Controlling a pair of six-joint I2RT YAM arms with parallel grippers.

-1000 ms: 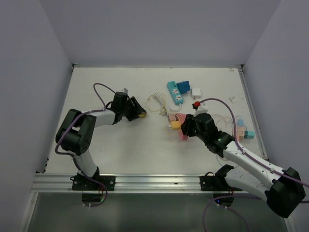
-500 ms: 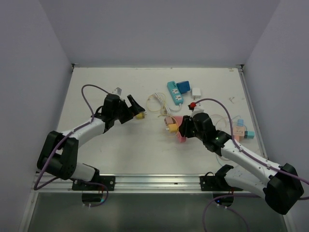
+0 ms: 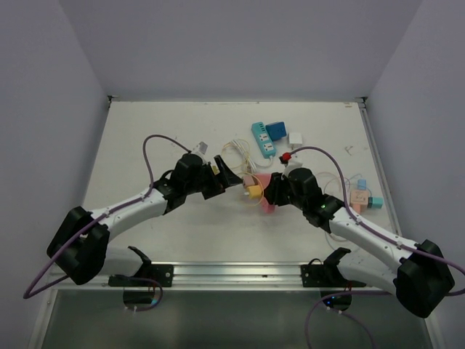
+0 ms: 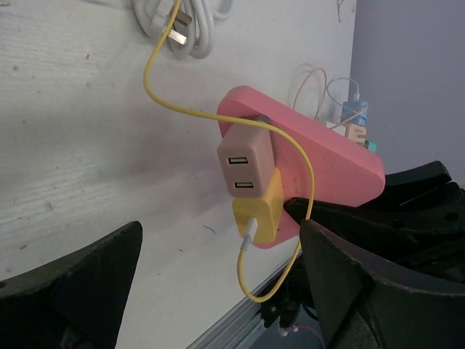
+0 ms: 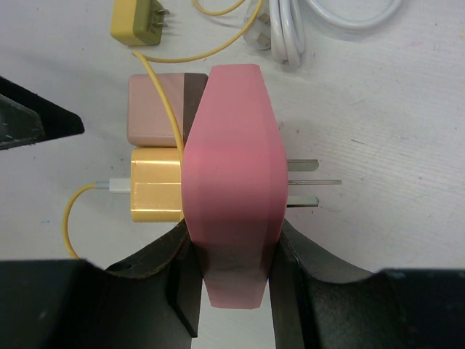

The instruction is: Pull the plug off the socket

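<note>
Seen from above, the two arms meet near the middle of the counter (image 3: 145,131). The right gripper (image 3: 273,191) is clamped on the pink socket adapter (image 3: 266,201). The left gripper (image 3: 231,179) has its fingers spread wide, holds nothing, and sits just beside the chargers plugged into that adapter. Only this view shows the far side of the counter, where a teal power strip (image 3: 263,138), a blue cube adapter (image 3: 276,129) and a white adapter (image 3: 296,138) lie well apart from the grippers.

The left wrist view faces the adapter's socket side. A pale pink USB charger (image 4: 247,161) with two ports is seated in it, and a yellow USB charger (image 4: 257,212) touches it on the near side. A yellow cable (image 4: 156,80) runs out of the yellow charger's end. The left fingers (image 4: 73,291) frame both chargers without touching either.

The right wrist view shows the adapter edge-on, pinched between the right fingers (image 5: 294,262). It alone shows the adapter's metal prongs (image 5: 305,182) sticking out from the back. Beyond the adapter a loose olive-yellow plug (image 5: 138,23) and a coiled white cable (image 5: 290,29) lie on the counter.
</note>
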